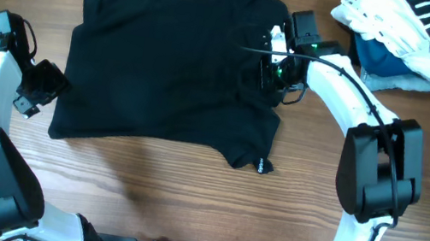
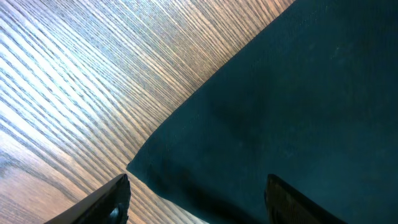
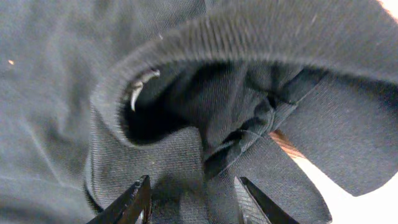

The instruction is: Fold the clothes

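Clothes (image 1: 171, 70) spread on counter (image 1: 142, 196): R gripper (image 3: 193, 202) jaws open short of collar (image 3: 186, 37), L gripper (image 2: 196, 199) jaws open over left-edge corner; deep pinch advised.

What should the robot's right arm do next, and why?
Probably close the right pincer on the ribbed collar of the large black fabric garment: its fingers stand open short of that bunched edge, gripping nothing yet.
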Tool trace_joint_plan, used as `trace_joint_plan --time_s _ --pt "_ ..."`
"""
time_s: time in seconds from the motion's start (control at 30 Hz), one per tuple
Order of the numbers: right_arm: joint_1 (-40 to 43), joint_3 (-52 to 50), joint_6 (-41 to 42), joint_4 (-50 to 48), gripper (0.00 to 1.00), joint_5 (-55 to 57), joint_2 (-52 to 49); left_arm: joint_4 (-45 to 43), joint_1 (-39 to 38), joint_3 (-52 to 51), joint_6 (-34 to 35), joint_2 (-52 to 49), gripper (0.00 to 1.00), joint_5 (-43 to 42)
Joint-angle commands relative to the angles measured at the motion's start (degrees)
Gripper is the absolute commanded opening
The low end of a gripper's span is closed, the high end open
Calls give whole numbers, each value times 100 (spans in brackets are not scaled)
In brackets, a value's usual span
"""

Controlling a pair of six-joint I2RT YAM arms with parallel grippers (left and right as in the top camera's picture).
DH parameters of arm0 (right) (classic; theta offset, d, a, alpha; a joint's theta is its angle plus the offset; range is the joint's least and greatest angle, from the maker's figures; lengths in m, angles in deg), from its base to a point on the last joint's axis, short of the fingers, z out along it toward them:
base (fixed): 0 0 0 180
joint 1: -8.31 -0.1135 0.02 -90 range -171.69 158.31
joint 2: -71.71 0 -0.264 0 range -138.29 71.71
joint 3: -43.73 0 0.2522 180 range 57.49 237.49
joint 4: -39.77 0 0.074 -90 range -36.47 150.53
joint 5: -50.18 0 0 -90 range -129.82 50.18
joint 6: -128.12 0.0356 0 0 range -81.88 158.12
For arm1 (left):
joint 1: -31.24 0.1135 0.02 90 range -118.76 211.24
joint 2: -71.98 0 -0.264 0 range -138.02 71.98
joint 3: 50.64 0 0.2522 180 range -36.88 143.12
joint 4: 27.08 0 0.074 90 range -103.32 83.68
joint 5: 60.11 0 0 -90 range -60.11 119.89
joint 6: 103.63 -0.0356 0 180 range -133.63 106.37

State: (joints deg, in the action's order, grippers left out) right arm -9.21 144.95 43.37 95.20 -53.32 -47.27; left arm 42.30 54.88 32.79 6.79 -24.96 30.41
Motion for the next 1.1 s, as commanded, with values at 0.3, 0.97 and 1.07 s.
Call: trace_joint_plan --time_s 0.3,0.97,1.07 --pt "33 -61 -63 136 4 -835 -188 -17 22 -42 -9 76 70 -70" --pt "640 17 -533 -748 41 -1805 -293 -81 22 -42 -9 76 70 -72" --pt "605 17 -531 -1038 43 -1808 -389 -83 22 -42 -9 76 70 -72"
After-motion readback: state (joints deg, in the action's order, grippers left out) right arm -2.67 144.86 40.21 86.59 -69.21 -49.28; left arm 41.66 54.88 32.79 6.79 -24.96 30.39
